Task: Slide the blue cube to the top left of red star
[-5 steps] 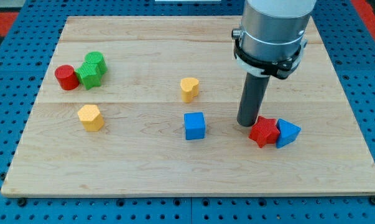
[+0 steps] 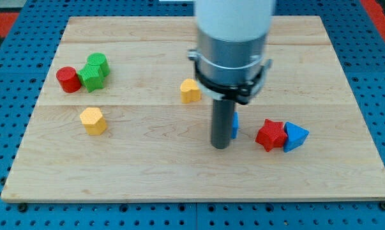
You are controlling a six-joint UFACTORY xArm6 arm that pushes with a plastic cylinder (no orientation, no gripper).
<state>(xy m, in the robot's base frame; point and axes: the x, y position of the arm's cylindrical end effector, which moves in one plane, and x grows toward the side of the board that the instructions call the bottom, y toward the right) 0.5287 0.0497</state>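
Tool: a straight dark rod with no gripper or hand, so nothing is grasped or released; it can only push.
My tip (image 2: 221, 146): on the board, at the view's lower left of the blue cube.
Blue cube (image 2: 234, 123): mostly hidden behind the rod, only its right edge showing; whether the tip touches it cannot be told.
Red star (image 2: 271, 135): to the cube's right, near but apart, touching the blue triangular block (image 2: 295, 137).
Goal spot: bare board just above and left of the star.
Step in hand: pushing the cube rightward and slightly up.
Good practice: push through the cube's centre, and stop short of the star.
Bystanders: yellow heart (image 2: 191, 91), yellow hexagonal block (image 2: 92, 120), green block (image 2: 94, 71), red cylinder (image 2: 67, 79).
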